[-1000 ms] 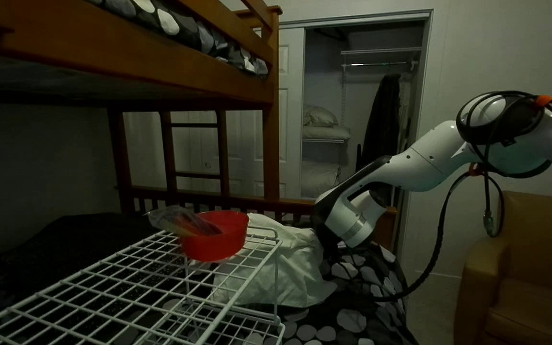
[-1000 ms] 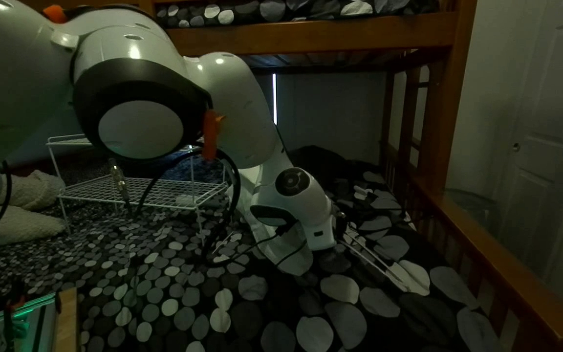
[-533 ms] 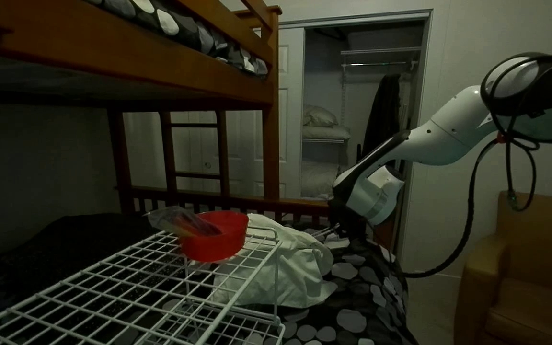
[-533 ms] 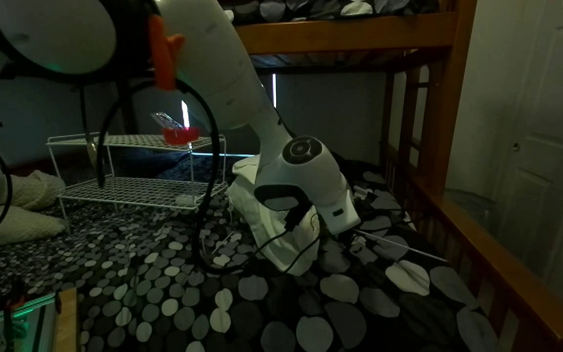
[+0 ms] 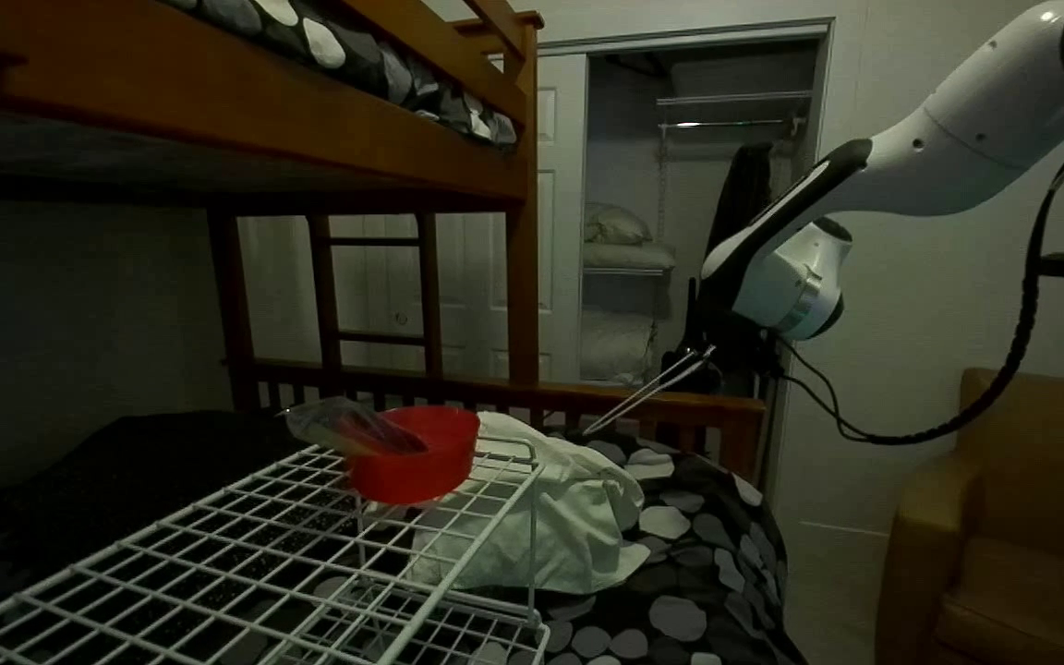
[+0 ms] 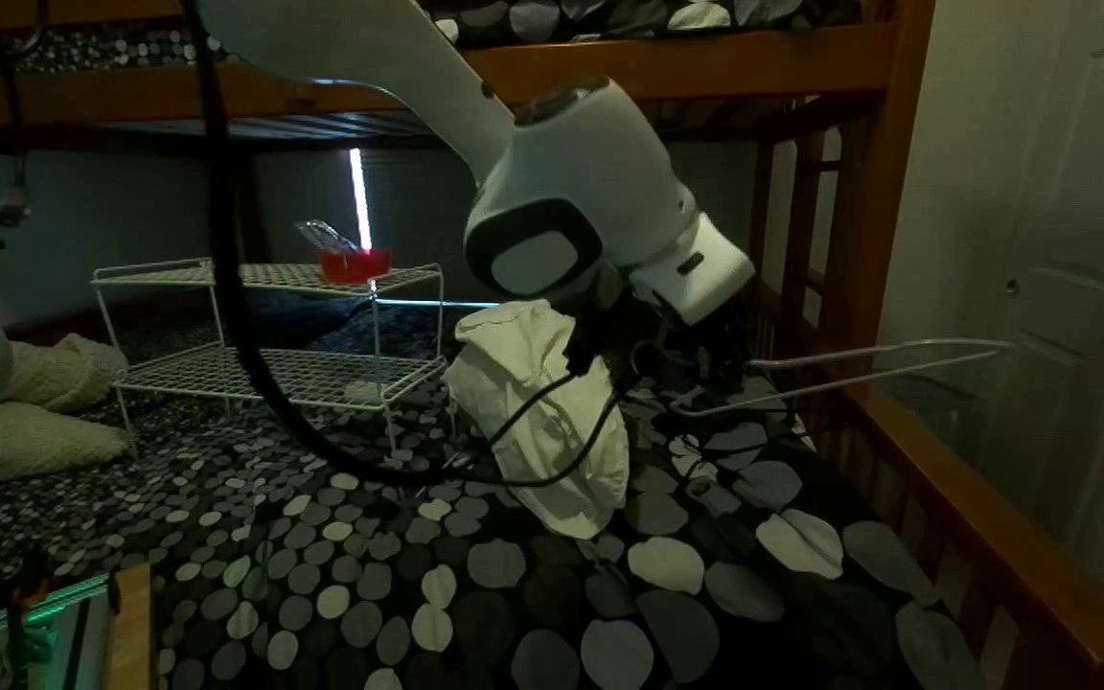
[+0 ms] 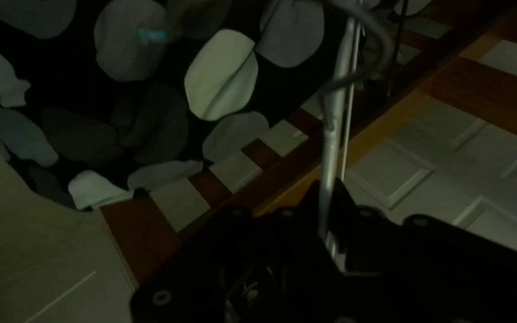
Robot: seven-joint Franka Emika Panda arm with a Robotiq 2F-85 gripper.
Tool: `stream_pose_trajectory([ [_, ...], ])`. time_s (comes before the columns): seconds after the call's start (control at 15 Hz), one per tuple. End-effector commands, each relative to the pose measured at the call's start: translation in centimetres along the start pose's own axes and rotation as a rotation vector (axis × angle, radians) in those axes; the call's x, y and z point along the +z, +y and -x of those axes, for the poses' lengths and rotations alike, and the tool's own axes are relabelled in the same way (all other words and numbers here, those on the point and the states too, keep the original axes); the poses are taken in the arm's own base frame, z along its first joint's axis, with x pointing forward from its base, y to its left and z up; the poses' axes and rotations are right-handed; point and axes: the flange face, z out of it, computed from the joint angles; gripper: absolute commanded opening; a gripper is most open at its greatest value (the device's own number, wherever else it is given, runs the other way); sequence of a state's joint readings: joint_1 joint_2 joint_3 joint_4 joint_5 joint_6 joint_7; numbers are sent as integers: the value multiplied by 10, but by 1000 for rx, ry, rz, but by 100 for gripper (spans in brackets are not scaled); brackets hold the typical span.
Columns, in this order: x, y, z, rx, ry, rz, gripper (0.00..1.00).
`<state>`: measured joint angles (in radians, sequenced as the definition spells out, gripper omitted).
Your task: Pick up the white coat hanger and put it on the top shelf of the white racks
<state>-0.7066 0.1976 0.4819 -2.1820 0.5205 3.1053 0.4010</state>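
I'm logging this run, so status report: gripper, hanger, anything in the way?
Gripper shut on white coat hanger. Held aloft, not yet on top shelf. Red bowl there might crowd placement.

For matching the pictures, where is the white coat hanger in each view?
In an exterior view: hanger right of centre, slanting down to the left.
In an exterior view: hanger toward the right, roughly level.
Wrist view: hanger right of centre, running nearly vertical.
Shared landmark: dotted lower-bunk bedspread, in all three.

White coat hanger (image 7: 331,148) aslant in the jaws, apart from white racks (image 6: 274,277)
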Motion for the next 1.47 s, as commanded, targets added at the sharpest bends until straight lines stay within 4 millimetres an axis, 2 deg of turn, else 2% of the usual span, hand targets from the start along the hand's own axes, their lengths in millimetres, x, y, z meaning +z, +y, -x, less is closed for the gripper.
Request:
stream_pose_trajectory([
  [0.0,-75,-26,-16,28,8,-22,1],
  [0.2,-123,-64,-18,127,-124,-132,1],
  [0.27,-127,-68,-10,114,-194,-147,1],
  [0.4,-149,-75,-5,99,-322,-194,1],
  [0.53,-163,-76,5,81,-441,-240,1],
  [0.73,-170,-79,21,47,-592,-336,1],
  [0.93,-162,-91,46,-2,-748,-405,1],
  [1.13,-152,-113,86,-74,-913,-439,1],
  [1.4,-150,-135,139,-223,-1117,-467,1],
])
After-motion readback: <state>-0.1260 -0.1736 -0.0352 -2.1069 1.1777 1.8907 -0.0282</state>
